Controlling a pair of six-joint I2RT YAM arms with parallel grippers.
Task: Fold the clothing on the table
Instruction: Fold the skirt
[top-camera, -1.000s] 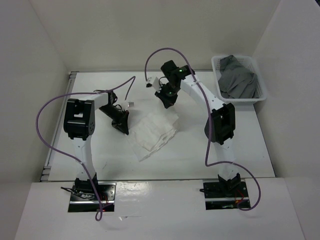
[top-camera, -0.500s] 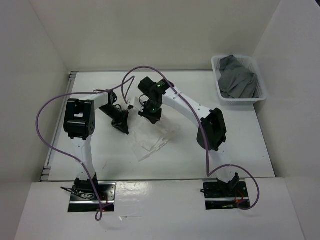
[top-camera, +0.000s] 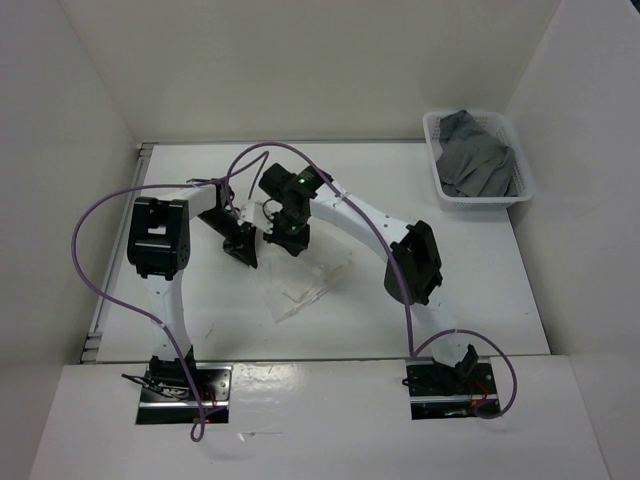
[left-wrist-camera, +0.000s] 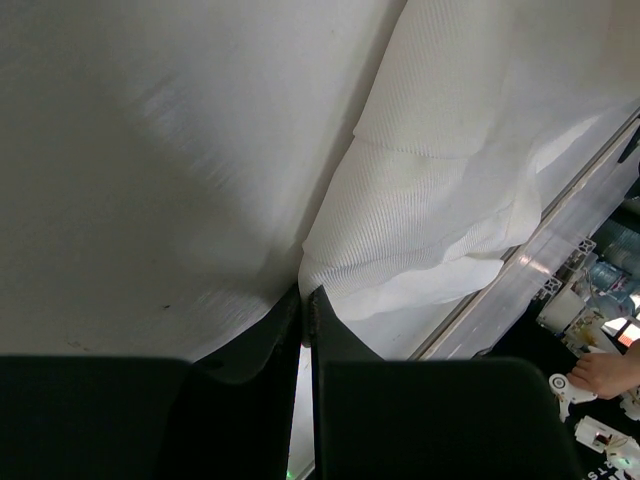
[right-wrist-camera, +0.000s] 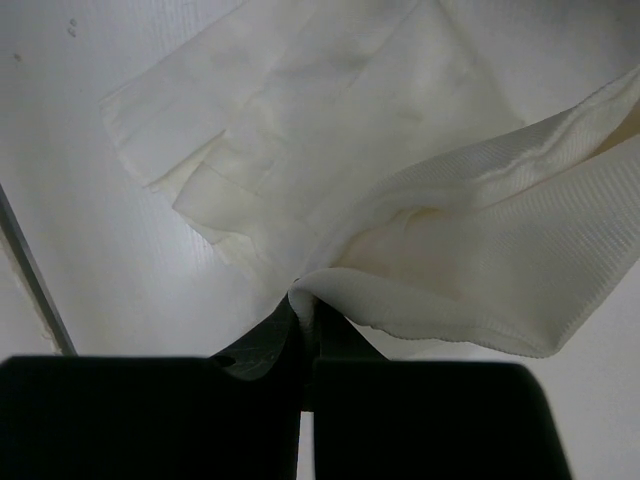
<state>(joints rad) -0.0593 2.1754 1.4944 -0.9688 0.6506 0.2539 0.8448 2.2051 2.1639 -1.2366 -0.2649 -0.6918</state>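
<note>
The white pleated clothing lies partly folded on the table between the two arms. My left gripper is shut on the clothing's left corner, its tips pinching the fabric down at the tabletop. My right gripper is shut on another edge of the clothing and holds it lifted, so a flap drapes over the flat layers below. Its tips nip a rolled fold of cloth. In the top view the two grippers sit close together at the clothing's upper left.
A white mesh basket holding a dark grey garment stands at the back right. A metal rail runs along the table's left edge. White walls enclose the left, back and right sides. Purple cables loop above both arms.
The right arm has swung left across the clothing, carrying its held edge from the upper right over to beside the left gripper. The left arm has stayed put.
</note>
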